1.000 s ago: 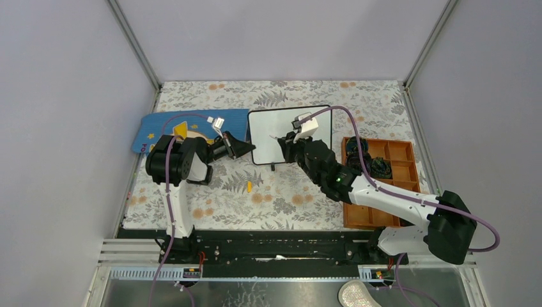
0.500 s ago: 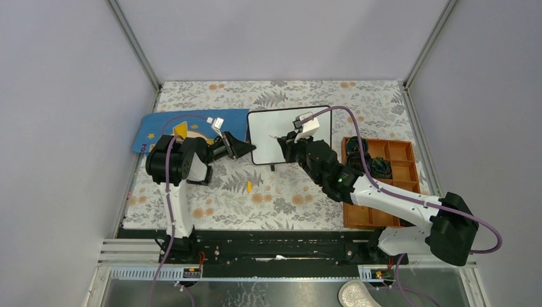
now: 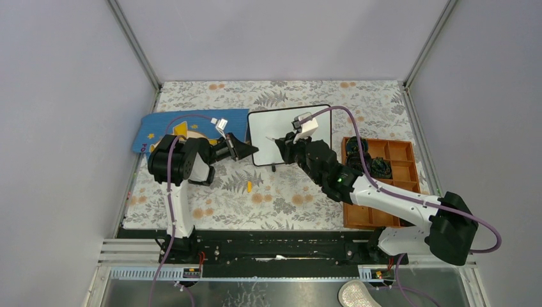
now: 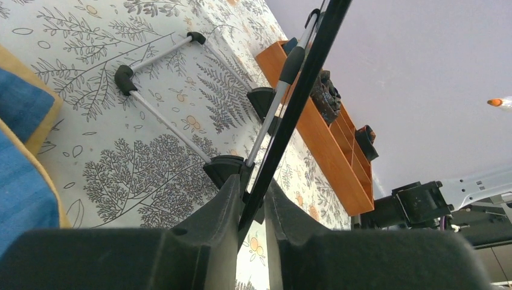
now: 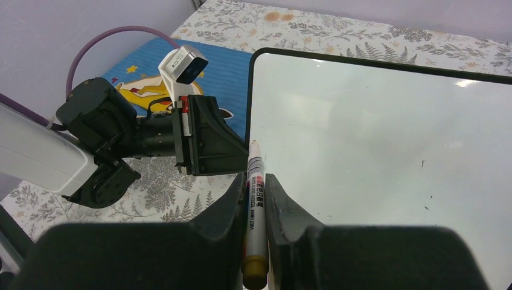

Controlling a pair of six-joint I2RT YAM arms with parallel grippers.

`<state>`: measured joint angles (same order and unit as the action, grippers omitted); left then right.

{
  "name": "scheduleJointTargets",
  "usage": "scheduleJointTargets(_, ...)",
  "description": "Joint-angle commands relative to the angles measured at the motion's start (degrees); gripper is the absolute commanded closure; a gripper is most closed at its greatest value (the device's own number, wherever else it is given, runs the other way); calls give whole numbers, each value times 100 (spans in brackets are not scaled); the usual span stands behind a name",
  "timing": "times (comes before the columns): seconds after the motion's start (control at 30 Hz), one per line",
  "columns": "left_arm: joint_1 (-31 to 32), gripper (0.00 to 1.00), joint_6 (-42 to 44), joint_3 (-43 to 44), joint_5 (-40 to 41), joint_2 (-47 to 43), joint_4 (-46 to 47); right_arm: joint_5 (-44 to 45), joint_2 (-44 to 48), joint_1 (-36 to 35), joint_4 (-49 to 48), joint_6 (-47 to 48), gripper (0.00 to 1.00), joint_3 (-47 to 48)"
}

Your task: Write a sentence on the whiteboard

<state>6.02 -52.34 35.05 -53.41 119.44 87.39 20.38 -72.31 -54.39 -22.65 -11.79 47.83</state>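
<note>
The whiteboard [image 3: 300, 125] stands propped on its wire stand [image 4: 163, 118] at the middle of the table. Its white face [image 5: 374, 139] shows blank apart from a few tiny specks; the sentence is out of view. My left gripper [image 3: 254, 152] is at the board's lower left edge, and the black frame [image 4: 302, 78] runs edge-on between its fingers [image 4: 250, 184], which are shut on it. My right gripper [image 5: 256, 181] is shut on a white marker [image 5: 254, 166] with an orange tip [image 4: 495, 102]. The tip points at the board's left edge, just in front of the left gripper.
A blue mat with a yellow plane [image 3: 160, 125] lies left of the board, under the left arm. An orange compartment tray [image 3: 396, 185] holding dark items sits on the right. A small orange piece [image 3: 249, 186] lies on the floral cloth in front of the board.
The left arm has shifted slightly right at the board's edge. The right gripper has moved the marker a little left, toward the board's left side.
</note>
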Motion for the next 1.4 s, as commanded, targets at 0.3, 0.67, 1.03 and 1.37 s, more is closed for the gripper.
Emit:
scheduleJointTargets(0.3,11,82,226,-36,23,122,340,351,-505,-50,-623,322,100,428)
scheduleJointTargets(0.67,3,63,281,-46,2,117,321,488,-530,-47,-792,343,100,198)
scheduleJointTargets(1.03,-217,45,-263,167,89,-272,436,328,-161,-53,-650,177,100,-16)
scheduleJointTargets(1.37,-85,55,-459,407,-93,-110,454,235,62,-53,-547,141,100,-32)
